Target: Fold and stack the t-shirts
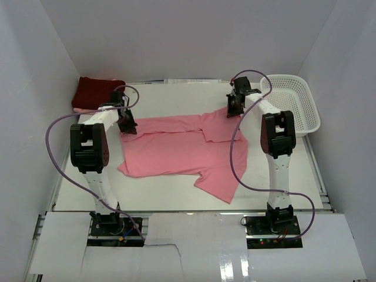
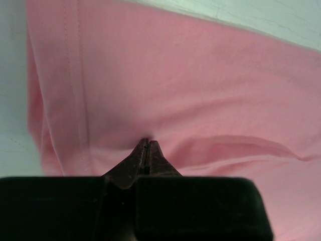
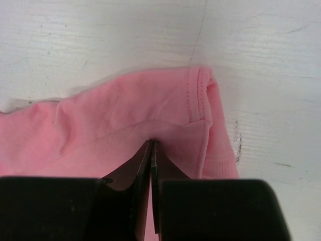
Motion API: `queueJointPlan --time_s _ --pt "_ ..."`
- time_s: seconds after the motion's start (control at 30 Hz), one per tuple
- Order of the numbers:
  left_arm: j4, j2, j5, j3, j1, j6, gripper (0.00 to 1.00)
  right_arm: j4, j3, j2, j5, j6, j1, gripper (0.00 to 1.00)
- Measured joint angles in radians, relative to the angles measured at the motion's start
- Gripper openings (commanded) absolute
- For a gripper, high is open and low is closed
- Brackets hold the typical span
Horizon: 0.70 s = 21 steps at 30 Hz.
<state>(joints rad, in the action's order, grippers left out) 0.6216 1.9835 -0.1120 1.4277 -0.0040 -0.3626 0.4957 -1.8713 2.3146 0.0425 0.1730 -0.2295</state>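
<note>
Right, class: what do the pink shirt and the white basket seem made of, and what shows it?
Pink t-shirt: soft matte cloth, probably a cotton knit; it wrinkles and has stitched hems. Basket: looks like rigid white plastic; moulded open mesh walls.

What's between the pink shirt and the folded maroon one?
The left hand and right hand are shut on the pink t-shirt; only bare table and the left arm itself lie between it and the folded maroon t-shirt.

Bright, even, soft-shadowed light; wrist close-ups slightly soft
</note>
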Motion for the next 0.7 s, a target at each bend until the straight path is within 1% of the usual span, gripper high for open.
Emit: queueJointPlan --time_s 0.13,0.4,0.7 --pt "0.003 0.048 0.018 0.031 0.000 -0.002 0.00 0.006 -0.039 0.027 0.002 0.001 0.019 0.08" --pt "0.010 0.130 0.031 0.149 0.001 -0.011 0.00 0.011 -0.125 0.080 0.013 0.003 0.055 0.08" --pt "0.042 0.269 0.023 0.366 0.024 -0.016 0.00 0.030 -0.261 0.164 0.032 0.004 0.073 0.11"
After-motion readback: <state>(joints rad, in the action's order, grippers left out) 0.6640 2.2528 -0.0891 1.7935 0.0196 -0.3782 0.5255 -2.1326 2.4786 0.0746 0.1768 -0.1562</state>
